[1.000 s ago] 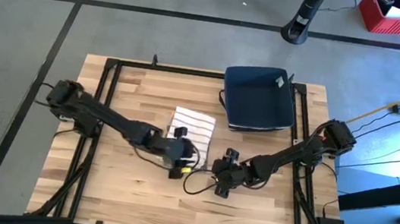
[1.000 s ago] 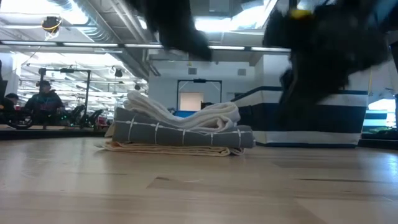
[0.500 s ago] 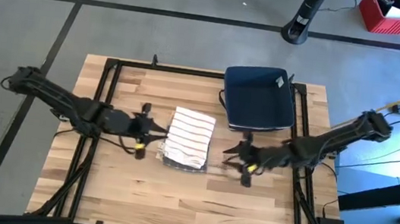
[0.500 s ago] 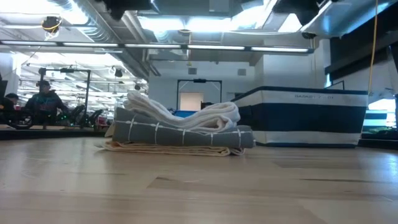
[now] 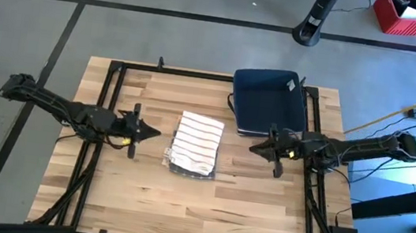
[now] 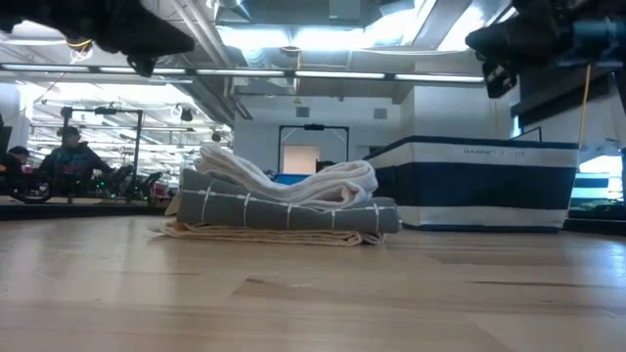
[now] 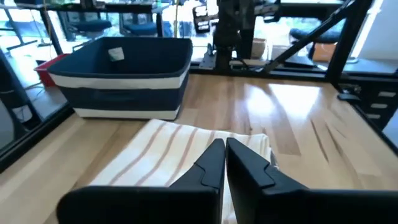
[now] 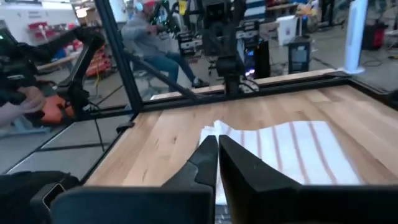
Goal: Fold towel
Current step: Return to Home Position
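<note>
A white towel with tan stripes [image 5: 196, 140] lies folded on top of a small stack in the middle of the table. In the low view the stack [image 6: 284, 203] shows the white towel over a grey checked cloth and a thin cream one. It also shows in the left wrist view [image 7: 168, 155] and the right wrist view [image 8: 292, 152]. My left gripper [image 5: 155, 133] is shut, left of the stack and apart from it. My right gripper [image 5: 253, 147] is shut, right of the stack, beside the basket.
A dark blue basket [image 5: 269, 102] with white bands stands at the far right of the table. Black frame rails [image 5: 117, 81] run along the table's left, far and right sides. A person [image 8: 149, 37] sits beyond the table.
Both grippers have drawn apart from the middle of the table, the left toward the left edge, the right toward the right edge and a little toward the far edge, uncovering the folded stack. The stack has kept still.
</note>
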Available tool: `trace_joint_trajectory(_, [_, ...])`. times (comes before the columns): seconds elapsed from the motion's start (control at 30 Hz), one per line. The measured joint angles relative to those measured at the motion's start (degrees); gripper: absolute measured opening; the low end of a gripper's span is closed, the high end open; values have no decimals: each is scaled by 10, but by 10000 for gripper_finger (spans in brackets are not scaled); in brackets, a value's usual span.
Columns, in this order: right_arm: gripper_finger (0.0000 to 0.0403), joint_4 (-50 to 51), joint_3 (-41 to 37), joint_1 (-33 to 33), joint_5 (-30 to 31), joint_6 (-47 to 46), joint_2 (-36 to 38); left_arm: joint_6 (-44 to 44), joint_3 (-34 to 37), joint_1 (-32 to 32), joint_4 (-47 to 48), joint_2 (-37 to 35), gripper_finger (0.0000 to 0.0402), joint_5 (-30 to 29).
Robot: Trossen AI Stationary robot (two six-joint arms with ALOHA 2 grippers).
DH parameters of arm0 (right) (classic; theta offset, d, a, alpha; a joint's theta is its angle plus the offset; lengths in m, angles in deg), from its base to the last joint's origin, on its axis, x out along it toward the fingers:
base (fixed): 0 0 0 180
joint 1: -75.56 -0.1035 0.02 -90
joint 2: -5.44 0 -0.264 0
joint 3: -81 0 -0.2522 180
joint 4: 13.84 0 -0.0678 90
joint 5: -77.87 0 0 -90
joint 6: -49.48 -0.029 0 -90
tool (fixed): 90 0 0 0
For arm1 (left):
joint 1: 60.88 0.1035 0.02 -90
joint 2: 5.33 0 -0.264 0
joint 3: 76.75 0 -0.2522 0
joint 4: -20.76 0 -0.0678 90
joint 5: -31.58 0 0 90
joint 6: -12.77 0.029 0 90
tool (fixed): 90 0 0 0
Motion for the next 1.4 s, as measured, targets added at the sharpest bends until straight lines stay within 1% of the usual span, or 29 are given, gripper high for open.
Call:
trace_joint_trajectory(0.2, [5, 4, -49, 2, -15, 0, 95, -2, 43, 0, -5, -66, 2, 0])
trace_joint_trajectory(0.33, [11, 3, -74, 2, -14, 0, 142, -2, 95, 0, -53, -102, 4, 14])
trace_joint_trajectory(0.43, [5, 3, -94, 2, -14, 0, 171, -2, 126, 0, -78, -127, 5, 17])
trace_joint_trajectory(0.6, [7, 1, -124, 2, -15, -20, 201, 10, 154, 0, -84, -174, 5, 11])
trace_joint_trajectory(0.67, [8, 4, -127, 2, -24, -26, 211, 21, 159, 1, -88, -198, 5, 9])
trace_joint_trajectory(0.83, [3, 18, -127, 2, -28, -5, 229, 37, 185, 24, -79, -265, 5, 8])
trace_joint_trajectory(0.97, [5, 20, -127, 2, -24, -4, 236, 32, 211, 46, -62, -319, 4, 10])
trace_joint_trajectory(1.1, [6, 21, -127, 2, -26, -15, 237, 18, 211, 53, -5, -372, 3, 24])
trace_joint_trajectory(1.27, [6, 44, -128, 3, -40, -29, 247, 28, 211, 52, -4, -369, 2, 39])
trace_joint_trajectory(1.4, [6, 70, -128, 14, -30, -26, 285, 56, 211, 52, -6, -369, 6, 12])
